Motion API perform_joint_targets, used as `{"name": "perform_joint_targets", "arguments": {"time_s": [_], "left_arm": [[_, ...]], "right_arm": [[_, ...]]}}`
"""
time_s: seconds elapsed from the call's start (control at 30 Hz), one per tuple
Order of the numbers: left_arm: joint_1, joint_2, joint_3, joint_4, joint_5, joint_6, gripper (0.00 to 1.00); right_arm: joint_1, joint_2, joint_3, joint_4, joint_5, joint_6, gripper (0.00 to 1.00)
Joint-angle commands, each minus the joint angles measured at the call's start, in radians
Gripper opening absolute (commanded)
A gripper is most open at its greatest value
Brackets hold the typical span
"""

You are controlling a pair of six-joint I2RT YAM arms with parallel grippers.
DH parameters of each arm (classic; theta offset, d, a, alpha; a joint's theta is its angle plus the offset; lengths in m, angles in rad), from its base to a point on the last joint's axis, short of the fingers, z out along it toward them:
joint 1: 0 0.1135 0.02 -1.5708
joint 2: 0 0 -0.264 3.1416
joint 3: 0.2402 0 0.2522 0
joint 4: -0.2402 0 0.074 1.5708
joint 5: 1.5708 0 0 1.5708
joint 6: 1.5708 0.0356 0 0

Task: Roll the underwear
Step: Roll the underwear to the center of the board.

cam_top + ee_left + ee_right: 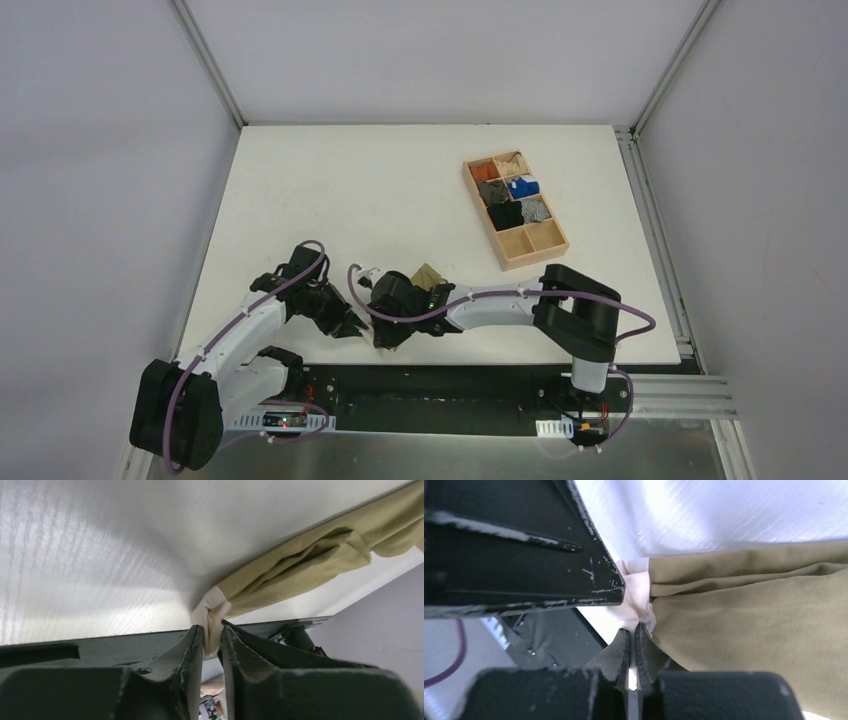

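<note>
Grasp and setup step: the underwear lies creased at the near edge of the counter, between the two arms. Left end effector is opening around the cream waistband, and right end effector pinches the waistband. No roll visible yet. Next move likely calls for laying it flat farther in, then rolling evenly.

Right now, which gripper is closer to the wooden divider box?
Right. The right gripper sits near-left of the box, shut on the underwear; the left gripper, releasing it, is just farther left.
</note>
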Motion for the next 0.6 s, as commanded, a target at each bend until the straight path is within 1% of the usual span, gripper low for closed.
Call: {"name": "perform_joint_targets", "arguments": {"time_s": [0.0, 0.13, 0.23, 0.43, 0.57], "left_arm": [[-0.004, -0.025, 0.064, -0.063, -0.01, -0.008, 0.26], [-0.004, -0.042, 0.087, -0.089, -0.026, -0.005, 0.4], [-0.002, -0.058, 0.093, -0.104, -0.033, -0.007, 0.47], [-0.003, -0.086, 0.073, -0.107, -0.002, -0.011, 0.48], [-0.004, -0.112, 0.059, -0.106, 0.028, -0.003, 0.44]], "right_arm": [[-0.048, -0.015, -0.059, 0.104, -0.252, 0.104, 0.0], [-0.092, -0.009, -0.116, 0.183, -0.348, 0.161, 0.0], [-0.122, -0.006, -0.161, 0.254, -0.406, 0.211, 0.0], [-0.179, 0.026, -0.224, 0.382, -0.507, 0.314, 0.0], [-0.202, 0.05, -0.229, 0.431, -0.573, 0.372, 0.0]]}}
